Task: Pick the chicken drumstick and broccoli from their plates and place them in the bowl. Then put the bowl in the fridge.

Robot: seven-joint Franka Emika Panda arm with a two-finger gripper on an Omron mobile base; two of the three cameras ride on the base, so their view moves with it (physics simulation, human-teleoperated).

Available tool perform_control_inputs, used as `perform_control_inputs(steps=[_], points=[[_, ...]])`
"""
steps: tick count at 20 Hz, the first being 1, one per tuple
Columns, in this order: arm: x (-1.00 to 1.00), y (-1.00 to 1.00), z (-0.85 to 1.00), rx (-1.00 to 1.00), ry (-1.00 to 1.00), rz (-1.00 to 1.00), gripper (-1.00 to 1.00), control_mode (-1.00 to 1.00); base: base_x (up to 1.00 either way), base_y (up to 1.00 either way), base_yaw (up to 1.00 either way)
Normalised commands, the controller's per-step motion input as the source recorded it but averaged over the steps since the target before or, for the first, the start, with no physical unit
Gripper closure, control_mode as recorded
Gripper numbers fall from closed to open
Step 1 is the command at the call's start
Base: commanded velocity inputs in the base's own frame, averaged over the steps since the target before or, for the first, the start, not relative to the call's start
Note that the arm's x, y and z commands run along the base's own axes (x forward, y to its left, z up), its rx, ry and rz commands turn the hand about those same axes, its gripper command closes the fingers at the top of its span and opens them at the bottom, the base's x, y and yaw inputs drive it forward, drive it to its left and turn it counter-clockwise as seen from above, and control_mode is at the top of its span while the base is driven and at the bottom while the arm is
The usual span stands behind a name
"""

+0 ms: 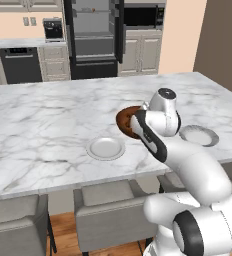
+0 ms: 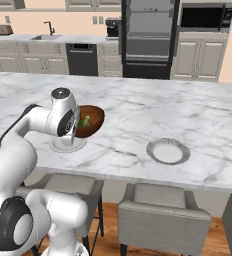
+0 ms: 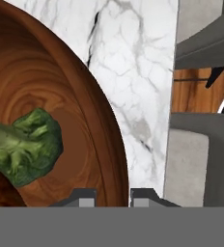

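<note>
- Left base view has the black fridge (image 1: 94,37) at the far wall, its doors standing open on a grey interior with shelves; it is well apart from the arm and from everything on the island.
- One marble island counter (image 1: 48,120) spans the foreground, with grey chairs (image 2: 160,207) tucked along its near edge — two show in the right base view.
- One dark reddish-brown bowl (image 2: 93,119) is lifted off the counter and tilted, right at the wrist of the arm; in the left base view it (image 1: 124,121) peeks out from behind the hand.
- Two pale plates lie on the counter, both bare: one (image 2: 168,151) off to the right side of the arm, the other (image 2: 68,145) just under and beside the raised bowl.
- One gripper (image 3: 113,197): in the hand view the bowl's rim (image 3: 115,159) runs down between the two dark finger tips, which are clamped on it — one tip inside the bowl, one outside.
- One broccoli (image 3: 24,147) lies inside the bowl, on the inner wall, to the left of the finger tips in the hand view and apart from them.
- One chicken drumstick (image 3: 0,190) shows as an orange-brown patch touching the broccoli's lower edge, also inside the bowl.
</note>
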Motion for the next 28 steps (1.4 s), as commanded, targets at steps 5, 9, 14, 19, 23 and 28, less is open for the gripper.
perform_control_inputs(steps=[5, 9, 14, 19, 23, 28], points=[[0.0, 0.0, 0.0, 0.0, 0.0, 0.08, 1.0, -1.0, 0.0, 0.0, 0.0], [0.0, 0.0, 0.0, 0.0, 0.0, 0.0, 1.0, -1.0, 0.0, 0.0, 0.0], [0.0, 0.0, 0.0, 0.0, 0.0, 0.0, 1.0, -1.0, 0.0, 0.0, 0.0], [0.0, 0.0, 0.0, 0.0, 0.0, 0.0, 1.0, 1.0, 0.0, 0.0, 0.0], [0.0, 0.0, 0.0, 0.0, 0.0, 0.0, 1.0, 1.0, -0.08, 0.0, 0.01], [0.0, 0.0, 0.0, 0.0, 0.0, 0.0, 1.0, 1.0, -0.65, -0.21, 0.0]])
